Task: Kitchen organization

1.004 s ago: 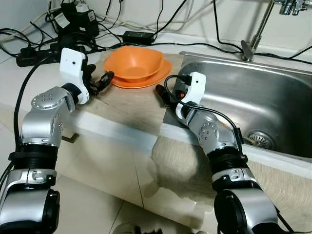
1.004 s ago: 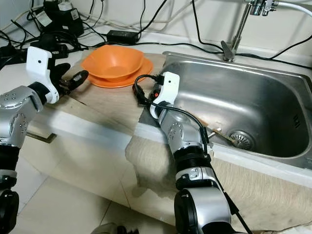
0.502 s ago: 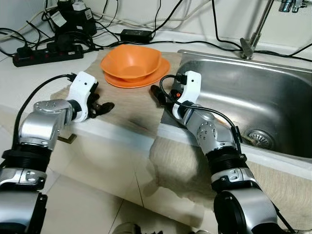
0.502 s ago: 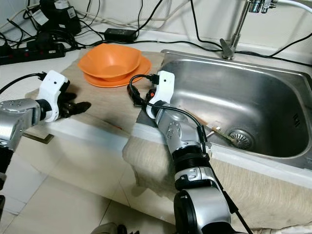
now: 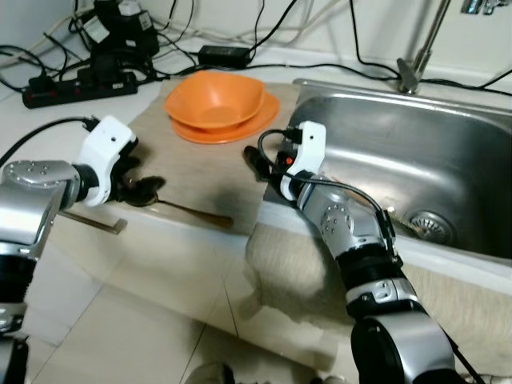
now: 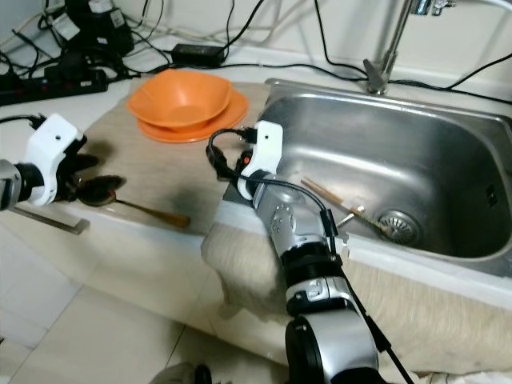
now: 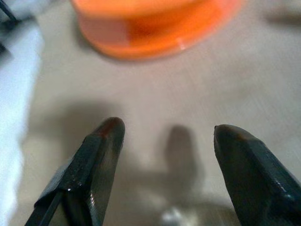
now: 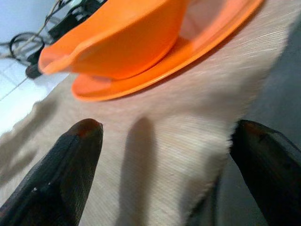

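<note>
So the biggest thing here is the steel sink (image 5: 432,152) on the right side of the desk (image 5: 48,120), with the tap's base (image 5: 410,76) standing behind it. There's a thin stick-like thing lying in the basin near the drain (image 6: 398,222), can't really tell what it is. A beige cloth mat (image 5: 200,164) covers the desk left of the sink, and a bit of it hangs over the front edge.

At the back of the mat sits an orange bowl (image 5: 214,100) nested on an orange plate (image 5: 260,118). Behind that is a tangle of black cables and a power strip (image 5: 80,86) against the wall.

Right gripper (image 8: 164,169) is parked at the sink's left rim, just above the mat edge, fingers spread wide apart with nothing between them, pointing toward the bowl and plate.

Left gripper (image 7: 164,155) is down near the front left corner of the mat, fingers also apart, not clamped on anything. A spoon (image 5: 180,208) lies flat on the mat right there, its dark bowl end under or just beside the left gripper's fingertips and the handle running out toward the right along the front edge. Can't tell if the fingers actually touch it.
</note>
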{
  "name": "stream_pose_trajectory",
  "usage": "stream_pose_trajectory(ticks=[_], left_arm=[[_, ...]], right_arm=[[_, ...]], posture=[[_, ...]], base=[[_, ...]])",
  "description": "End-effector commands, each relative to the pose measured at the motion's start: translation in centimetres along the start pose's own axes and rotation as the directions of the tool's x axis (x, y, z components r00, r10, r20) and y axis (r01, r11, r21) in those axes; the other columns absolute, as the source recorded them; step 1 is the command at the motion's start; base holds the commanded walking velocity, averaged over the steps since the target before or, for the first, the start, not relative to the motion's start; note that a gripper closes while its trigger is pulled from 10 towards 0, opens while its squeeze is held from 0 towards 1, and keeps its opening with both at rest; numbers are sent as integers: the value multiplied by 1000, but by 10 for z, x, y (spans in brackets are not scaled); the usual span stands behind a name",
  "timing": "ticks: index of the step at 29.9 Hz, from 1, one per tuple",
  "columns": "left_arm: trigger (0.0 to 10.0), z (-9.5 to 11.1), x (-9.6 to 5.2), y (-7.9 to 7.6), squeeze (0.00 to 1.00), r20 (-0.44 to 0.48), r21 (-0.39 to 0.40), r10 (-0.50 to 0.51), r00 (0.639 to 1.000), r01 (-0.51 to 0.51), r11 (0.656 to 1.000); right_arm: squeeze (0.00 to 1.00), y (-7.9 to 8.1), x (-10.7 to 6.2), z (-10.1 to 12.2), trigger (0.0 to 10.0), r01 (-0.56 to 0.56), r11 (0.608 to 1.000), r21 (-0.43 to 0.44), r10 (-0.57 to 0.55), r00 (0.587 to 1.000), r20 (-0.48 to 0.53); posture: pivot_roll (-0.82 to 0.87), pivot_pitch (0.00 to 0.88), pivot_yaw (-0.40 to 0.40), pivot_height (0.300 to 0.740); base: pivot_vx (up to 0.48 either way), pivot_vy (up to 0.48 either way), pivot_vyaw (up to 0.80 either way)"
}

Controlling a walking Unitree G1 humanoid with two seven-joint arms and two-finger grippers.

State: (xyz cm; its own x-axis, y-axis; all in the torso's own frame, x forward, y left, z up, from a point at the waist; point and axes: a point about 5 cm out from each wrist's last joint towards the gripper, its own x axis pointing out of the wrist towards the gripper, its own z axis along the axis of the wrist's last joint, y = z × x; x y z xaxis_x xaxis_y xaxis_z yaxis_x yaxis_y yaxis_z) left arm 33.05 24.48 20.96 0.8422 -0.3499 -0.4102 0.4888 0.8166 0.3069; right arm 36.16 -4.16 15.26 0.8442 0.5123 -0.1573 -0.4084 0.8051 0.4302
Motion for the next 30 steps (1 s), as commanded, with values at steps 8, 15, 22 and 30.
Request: stream_pose_trajectory(ticks=[8,15,22,30], left_arm=[[10000,12,3,8,0,115,-10,139,984,-139,990],[10000,9,8,12,0,135,-51,185,974,-179,982],[10000,22,9,16,0,225,-87,238,945,-224,971],[10000,27,6,23,0,266,-117,285,921,-263,958]], right_arm=[[0,15,0,-15,10000,-35,999,4,35,999,-29],[0,13,-4,-21,10000,-23,1000,-9,23,999,-38],[0,13,-5,-22,10000,-25,1000,-17,24,999,-41],[0,15,-9,-22,10000,-24,999,-36,23,999,-32]], posture=[[141,76,53,740],[127,75,56,740],[120,70,50,740],[113,81,50,740]], base=[[0,0,0],[0,0,0],[0,0,0],[0,0,0]])
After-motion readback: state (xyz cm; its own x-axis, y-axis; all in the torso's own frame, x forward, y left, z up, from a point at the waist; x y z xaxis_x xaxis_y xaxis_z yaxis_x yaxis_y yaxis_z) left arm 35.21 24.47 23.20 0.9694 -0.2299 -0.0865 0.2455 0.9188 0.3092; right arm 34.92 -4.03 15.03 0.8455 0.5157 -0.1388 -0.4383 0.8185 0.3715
